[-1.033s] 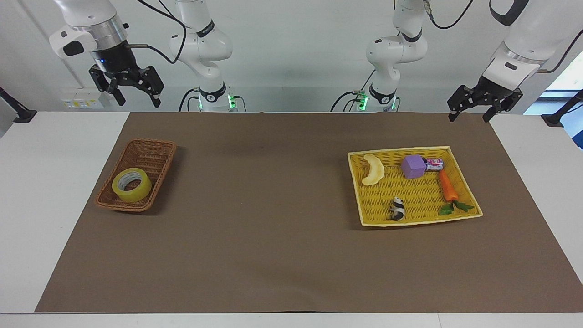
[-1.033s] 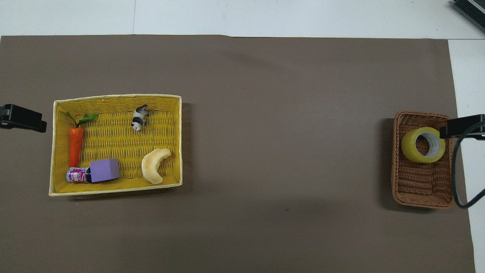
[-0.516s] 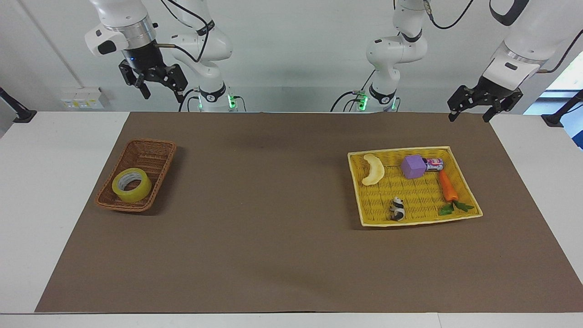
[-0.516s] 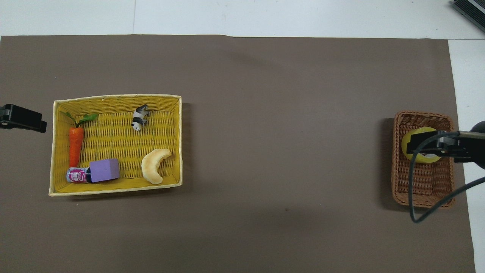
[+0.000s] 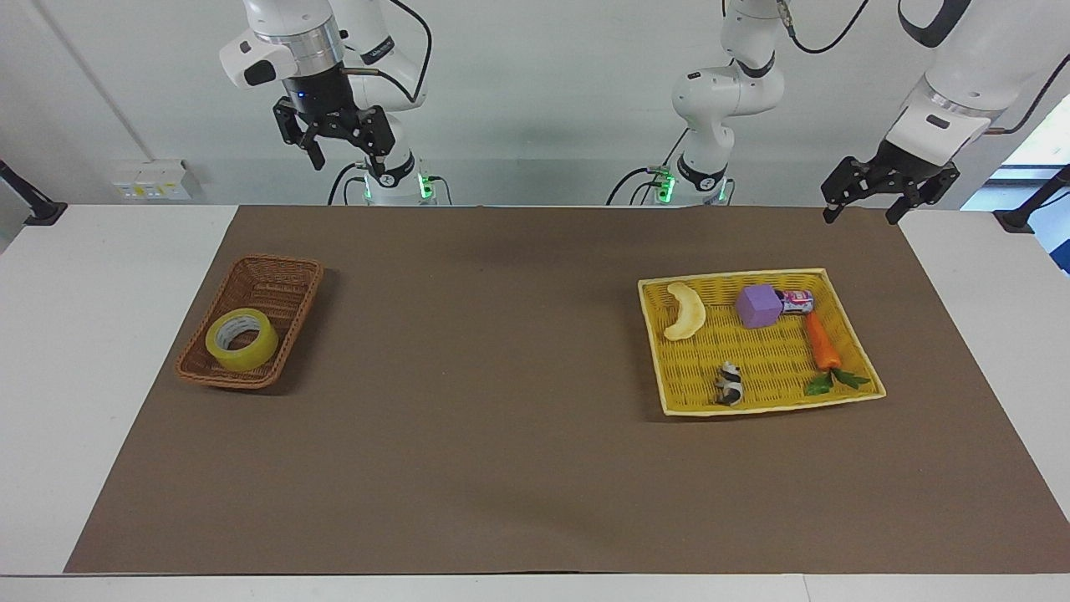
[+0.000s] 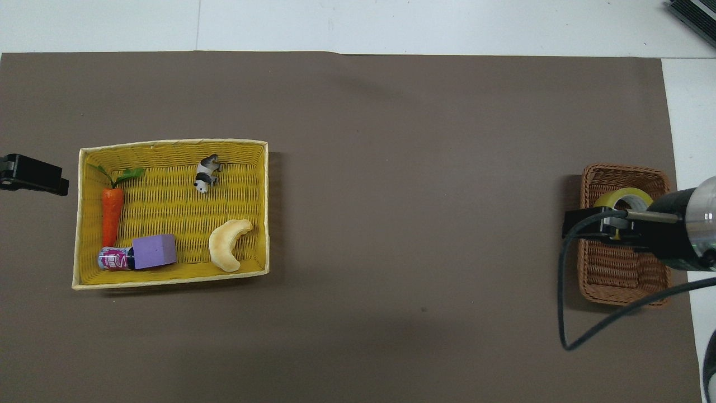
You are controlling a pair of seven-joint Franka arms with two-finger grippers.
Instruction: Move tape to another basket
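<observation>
Yellow tape [image 5: 242, 339] in wicker basket [image 5: 276, 283]; right fingers [image 5: 311, 151] spread, high above, seemingly robot-side; left fingers [image 5: 829, 211] spread.

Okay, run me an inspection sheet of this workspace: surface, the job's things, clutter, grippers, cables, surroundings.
Surface: white table covered by a brown mat.
Job's things: tape lies in the brown wicker basket at the right arm's end; yellow tray at the left arm's end.
Clutter: in the tray, a carrot, purple block, small can, banana-shaped piece and panda figure.
Grippers: right gripper open, raised high, holding nothing; left gripper open, waiting over the table's edge near the tray.
Cables: black cable loops from the right arm over the mat.
Surroundings: white wall, socket plate.
</observation>
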